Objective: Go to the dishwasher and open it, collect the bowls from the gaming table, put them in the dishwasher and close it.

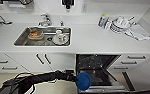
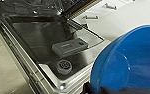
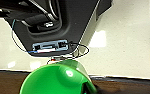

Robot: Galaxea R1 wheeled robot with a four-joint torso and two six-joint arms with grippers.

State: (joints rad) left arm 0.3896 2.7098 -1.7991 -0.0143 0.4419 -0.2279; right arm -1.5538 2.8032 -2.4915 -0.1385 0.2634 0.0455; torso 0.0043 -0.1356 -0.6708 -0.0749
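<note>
The dishwasher (image 1: 97, 67) stands open under the counter, its door (image 2: 53, 42) folded down flat and its dark inside showing. My left arm reaches in from the left, and my left gripper (image 1: 75, 78) is shut on a bright blue bowl (image 1: 83, 81) held above the near left part of the lowered door. That blue bowl (image 2: 131, 60) looms large in the left wrist view, beside the door's detergent box (image 2: 69, 46). In the right wrist view a green bowl (image 3: 56, 80) sits tight against my right gripper (image 3: 89, 88), above a pale floor.
White counter (image 1: 91, 37) with a steel sink (image 1: 21, 41) holding dishes, tap behind it. Stacked plates and a cloth (image 1: 138, 32) lie at the counter's right. White drawers (image 1: 131, 62) flank the dishwasher. The lowered door juts into the floor space.
</note>
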